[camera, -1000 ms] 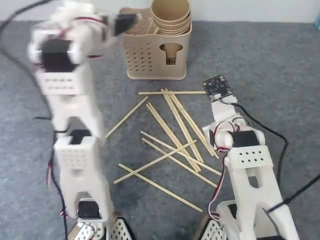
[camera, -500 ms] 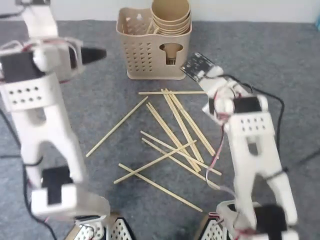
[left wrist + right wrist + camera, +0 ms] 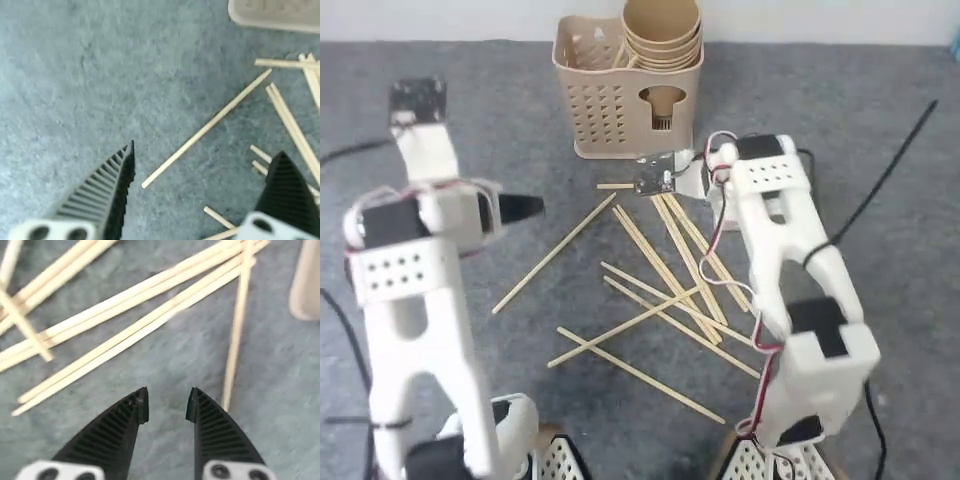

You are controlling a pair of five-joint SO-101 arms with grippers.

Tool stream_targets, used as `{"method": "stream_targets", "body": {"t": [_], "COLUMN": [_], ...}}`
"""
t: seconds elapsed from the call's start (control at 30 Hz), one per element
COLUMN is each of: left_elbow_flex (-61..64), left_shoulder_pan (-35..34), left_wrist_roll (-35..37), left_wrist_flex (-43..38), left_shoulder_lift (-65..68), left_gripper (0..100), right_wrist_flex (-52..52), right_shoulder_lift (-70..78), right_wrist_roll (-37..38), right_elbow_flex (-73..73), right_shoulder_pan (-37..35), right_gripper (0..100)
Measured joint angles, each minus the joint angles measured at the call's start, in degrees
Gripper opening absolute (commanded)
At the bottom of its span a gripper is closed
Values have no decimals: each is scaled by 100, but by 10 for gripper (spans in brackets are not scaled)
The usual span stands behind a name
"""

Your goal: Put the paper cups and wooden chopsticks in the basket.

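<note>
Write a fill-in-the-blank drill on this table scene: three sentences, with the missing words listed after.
1. The paper cups stand nested inside the ____.
2. The left gripper hangs wide open over the carpet, holding ____.
3. The right gripper hovers open near the scattered wooden ____.
Missing words: basket; nothing; chopsticks.

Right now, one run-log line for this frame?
cups: stacked in basket | chopsticks: loose on carpet | left gripper: open | right gripper: open
</note>
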Motion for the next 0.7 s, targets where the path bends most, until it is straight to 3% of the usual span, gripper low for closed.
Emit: {"method": "stream_targets", "body": {"t": [0.13, 0.3, 0.7], "left_elbow_flex": [1116, 2189, 2593], "left_shoulder_pan": [0, 0, 0], "left_wrist_roll": [35, 123, 237], "left_wrist_flex": [-396, -1029, -1257], "left_shoulder_lift": [-747, -1547, -2312], "left_gripper": [393, 393, 393], "right_wrist_flex": [0, 0, 18], "right_shoulder_lift": [747, 1626, 3147], "right_wrist_roll": [149, 308, 475], "right_elbow_flex": [-633, -1327, -2980], "right_shoulder_pan": [-9, -9, -53], "right_gripper": [224, 225, 225]}}
